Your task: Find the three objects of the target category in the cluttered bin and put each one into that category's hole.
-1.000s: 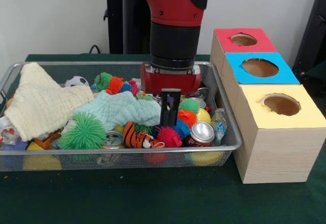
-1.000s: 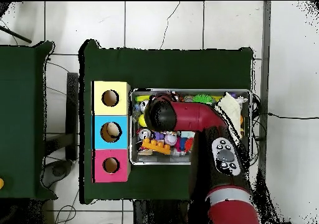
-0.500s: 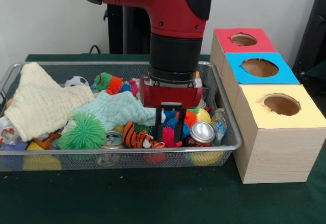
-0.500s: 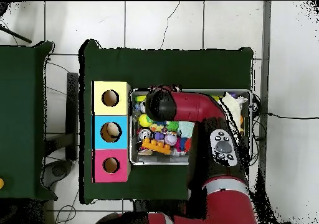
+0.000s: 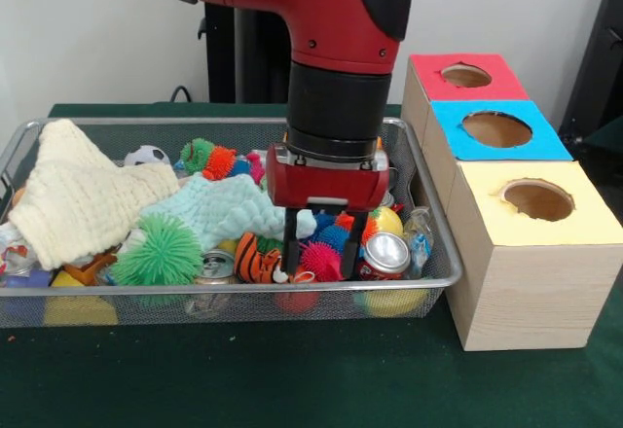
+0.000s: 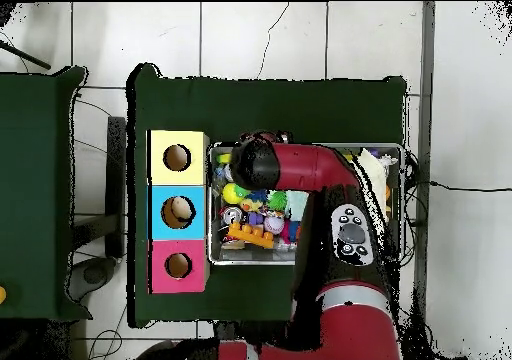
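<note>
Over the near part of the bin, just right of its middle in the front view: the gripper [image 5: 325, 243] hangs with its two black fingers [image 5: 290, 243] spread wide, one on each side of a pink spiky ball [image 5: 321, 261].
Target thing: that pink spiky ball sits low in the wire bin [image 5: 224, 294], just beside a red soda can [image 5: 384, 256] and touching a tiger-striped toy [image 5: 259, 260].
Category: not stated in the task line (I judge spiky balls from where the jaws stand; a large green spiky ball [image 5: 163, 251] and smaller ones farther back would fit).
Holes: red box [image 5: 461, 78], blue box [image 5: 496, 128] and yellow box [image 5: 533, 202] stand in a row outside the bin; which one belongs to this category I cannot tell.
Risk, wrong catch: the finger on the left in the front view stands against the tiger-striped toy, so closing could pinch the toy along with the ball.
Risk, slip: soft spikes give under the pads, and the ball could squirt out toward the can.
Risk, snag: the light blue cloth [image 5: 226, 209] lies just behind the jaws and could get dragged up.
Overhead view: the arm [image 6: 300, 168] covers the grasp, so contact cannot be checked there.
</note>
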Robot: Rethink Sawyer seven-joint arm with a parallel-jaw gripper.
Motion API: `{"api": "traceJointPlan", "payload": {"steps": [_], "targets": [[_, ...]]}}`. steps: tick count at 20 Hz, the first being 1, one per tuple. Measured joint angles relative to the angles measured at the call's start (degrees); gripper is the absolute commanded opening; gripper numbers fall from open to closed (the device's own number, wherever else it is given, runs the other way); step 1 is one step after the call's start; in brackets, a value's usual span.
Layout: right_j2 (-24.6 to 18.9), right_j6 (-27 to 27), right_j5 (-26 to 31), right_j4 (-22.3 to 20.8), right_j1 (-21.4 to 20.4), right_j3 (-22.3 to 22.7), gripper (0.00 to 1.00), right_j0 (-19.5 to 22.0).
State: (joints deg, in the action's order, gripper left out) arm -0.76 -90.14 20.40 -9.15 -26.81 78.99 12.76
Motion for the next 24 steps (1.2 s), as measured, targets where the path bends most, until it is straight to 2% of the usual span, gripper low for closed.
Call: {"api": "traceJointPlan", "payload": {"steps": [15,24], "targets": [[5.62,-0.98,0.0,6.95,-1.38,1.49,1.0,-8.58],[7.26,-3.43,0.0,10.97,-0.39,1.6,1.0,-10.74]]}}
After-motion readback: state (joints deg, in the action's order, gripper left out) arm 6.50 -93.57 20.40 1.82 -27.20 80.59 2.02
